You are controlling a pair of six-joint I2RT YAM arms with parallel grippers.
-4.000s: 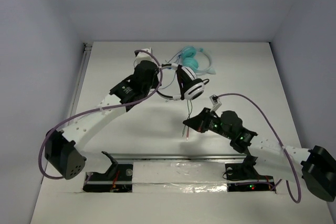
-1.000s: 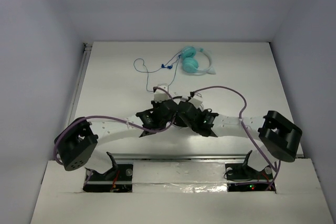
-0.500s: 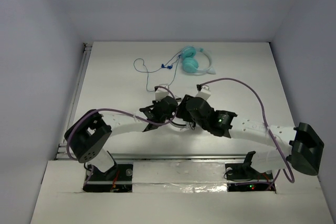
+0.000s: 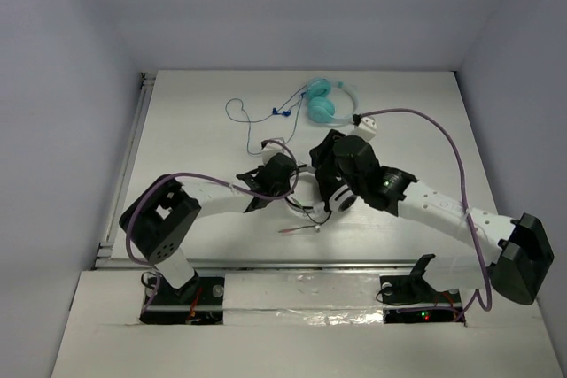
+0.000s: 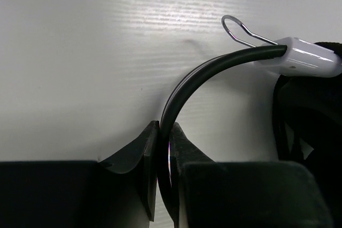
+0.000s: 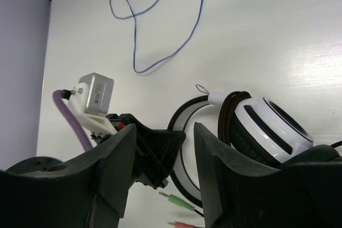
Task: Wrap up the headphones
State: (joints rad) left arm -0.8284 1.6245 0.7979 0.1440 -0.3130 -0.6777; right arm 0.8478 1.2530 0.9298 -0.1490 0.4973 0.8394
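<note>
Mid-table now: headphones [image 6: 267, 126], shifted from far side nr teal pair [image 4: 323, 105]. L gripper [image 5: 163, 132] has tightened on headband [image 5: 187, 86]; R gripper [image 6: 164, 129] swung over earcup, jaws widening.

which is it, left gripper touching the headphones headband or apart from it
Touching. The left wrist view shows the left gripper shut, with a finger pressed against each side of the black headband.

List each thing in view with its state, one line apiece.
headphones: lying on the table, headband clamped
cable's plug end: loose on the table
left pincer: shut on the headphones' headband
right pincer: open, holding nothing
teal headphones: lying untouched, blue cable sprawled loose
</note>
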